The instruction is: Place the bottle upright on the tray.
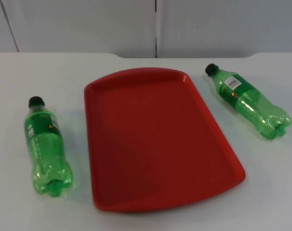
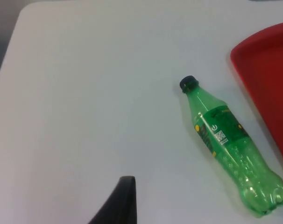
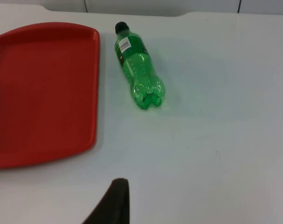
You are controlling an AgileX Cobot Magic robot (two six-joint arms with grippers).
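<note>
A red tray (image 1: 155,139) lies flat in the middle of the white table with nothing on it. A green bottle with a black cap (image 1: 46,144) lies on its side to the tray's left, cap toward the wall. A second green bottle (image 1: 249,100) lies on its side to the tray's right, cap toward the tray's far corner. In the left wrist view my left gripper (image 2: 123,198) hangs well back from the left bottle (image 2: 225,144), high over the bare table. My right gripper (image 3: 114,200) is likewise far from the right bottle (image 3: 137,65) and the tray (image 3: 38,88).
The grey partition wall (image 1: 155,24) closes the table's far side. Bare white table (image 1: 271,192) surrounds the tray and both bottles.
</note>
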